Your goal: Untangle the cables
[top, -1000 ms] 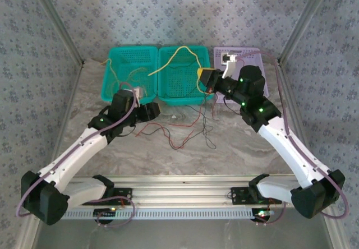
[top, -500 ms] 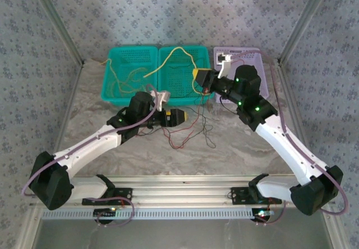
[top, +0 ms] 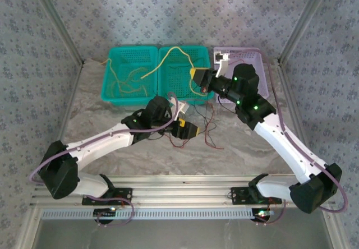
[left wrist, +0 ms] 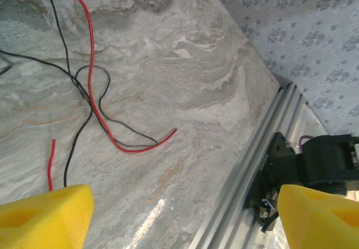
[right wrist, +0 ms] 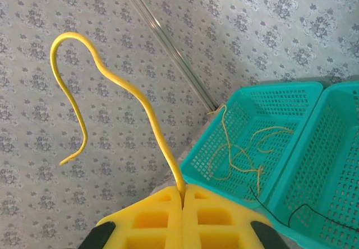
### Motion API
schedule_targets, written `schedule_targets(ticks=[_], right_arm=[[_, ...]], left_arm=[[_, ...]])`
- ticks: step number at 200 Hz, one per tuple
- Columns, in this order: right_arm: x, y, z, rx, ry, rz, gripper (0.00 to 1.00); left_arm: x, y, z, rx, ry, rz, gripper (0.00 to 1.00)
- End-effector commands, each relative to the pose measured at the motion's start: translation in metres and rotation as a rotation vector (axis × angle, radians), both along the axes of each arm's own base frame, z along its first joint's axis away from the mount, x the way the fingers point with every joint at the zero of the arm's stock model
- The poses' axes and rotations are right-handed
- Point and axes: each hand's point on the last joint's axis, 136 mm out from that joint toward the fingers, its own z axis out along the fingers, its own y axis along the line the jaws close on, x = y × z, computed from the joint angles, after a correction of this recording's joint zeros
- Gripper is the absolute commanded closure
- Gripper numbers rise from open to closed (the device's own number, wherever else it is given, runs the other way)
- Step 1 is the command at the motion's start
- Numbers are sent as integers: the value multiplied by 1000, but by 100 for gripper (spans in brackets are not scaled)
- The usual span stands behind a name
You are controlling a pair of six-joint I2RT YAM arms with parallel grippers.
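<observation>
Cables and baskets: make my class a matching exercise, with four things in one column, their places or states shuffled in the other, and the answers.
Column one
1. yellow cable
2. red cable
3. left teal basket
4. lilac basket

Column two
A. stands at the far right of the basket row
B. lies loose on the table
C. pinched in the right jaws, which are shut
D. holds thin yellow strands

Pairs: 1-C, 2-B, 3-D, 4-A
</observation>
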Motion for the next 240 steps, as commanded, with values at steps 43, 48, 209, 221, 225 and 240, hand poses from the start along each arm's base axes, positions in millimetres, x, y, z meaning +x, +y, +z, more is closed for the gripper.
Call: schedule_targets(ticks=[43,48,209,221,225,240], right_arm=[[-15,3,63,114,-24,58,100],[-15,3,66,119,-11,57,100],[-43,36,109,234,63,265,100],[-45,35,112,239,58,264,100],[-45,35,113,242,55,265,100],[-49,35,117,252,47,271,100]], left_arm=[[10,22,-8,96,-92,80,16],[11,25,-6,96,-103,93,16],[24,11,30,-166,-182,128,3],[28,4,32,-165,-199,128,2],[29,2,31,-159,-204,131,2],[38,-3,28,-152,-229,156,1]])
